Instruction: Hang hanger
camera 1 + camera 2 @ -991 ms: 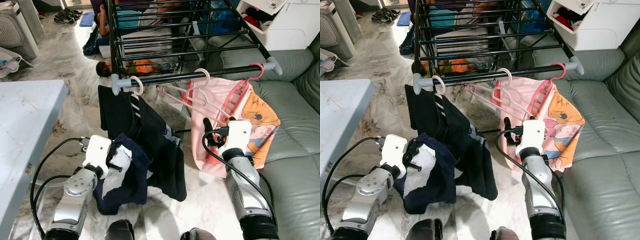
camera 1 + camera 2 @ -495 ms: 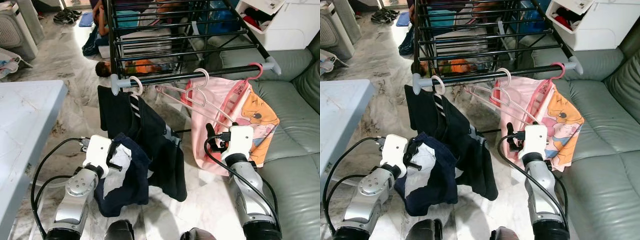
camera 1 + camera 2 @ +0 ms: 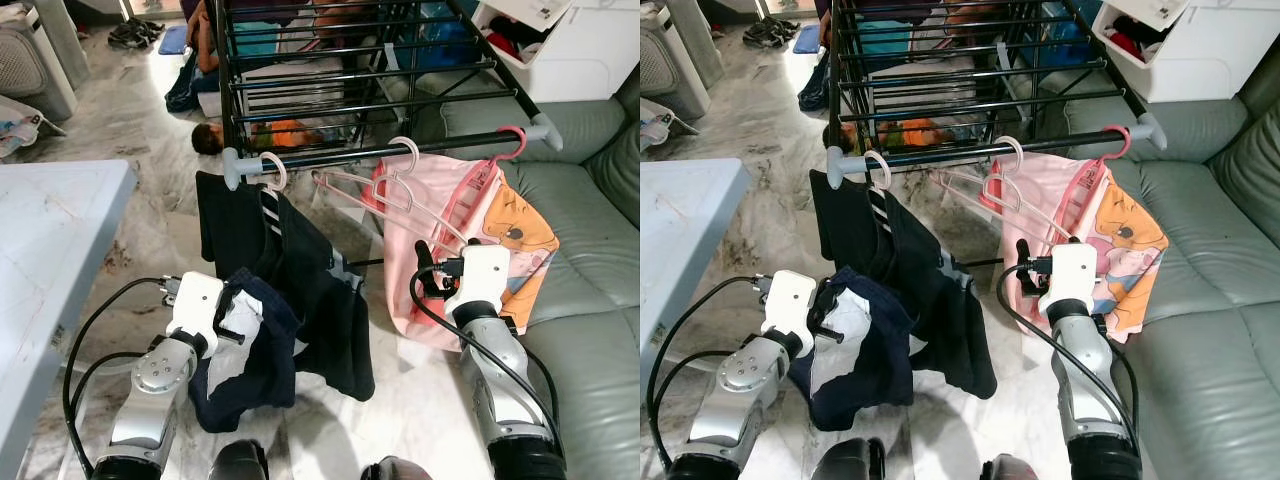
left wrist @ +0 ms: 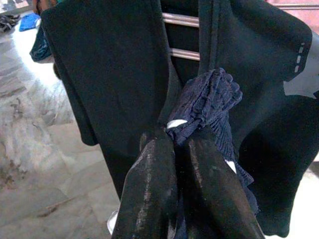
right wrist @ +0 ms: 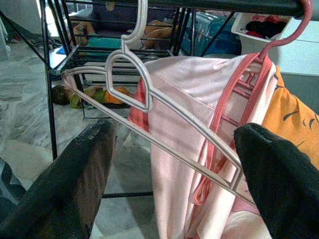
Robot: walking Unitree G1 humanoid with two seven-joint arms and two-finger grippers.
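Since a second ago, the right claw (image 3: pixel 430 268) has drawn back and slightly lower from the pink garment (image 3: pixel 440 240), shifting toward 3 o'clock; the left claw (image 3: pixel 232 312) has stayed put. Right claw: fingers spread wide, holding nothing, facing the empty white hanger (image 5: pixel 149 107) that hangs by its hook from the front rail (image 3: pixel 390 150) of the black drying rack (image 3: pixel 350 80), at 12 o'clock from the claw. A pink hanger (image 3: pixel 512 140) carrying the pink garment hooks the same rail toward the 2 o'clock end. Left claw: fingers (image 4: pixel 149 189) pinched together on a bunched navy garment (image 3: pixel 255 350), which droops below it. Behind, at 12 o'clock of the left claw, a black garment (image 3: pixel 300 270) hangs from another white hanger hook (image 3: pixel 272 170) near the rail's left end cap. A white table (image 3: pixel 50 230) lies at 9 o'clock; a grey sofa (image 3: pixel 590 300) at 3 o'clock. Marble floor (image 3: pixel 150 130) runs beneath the rack.
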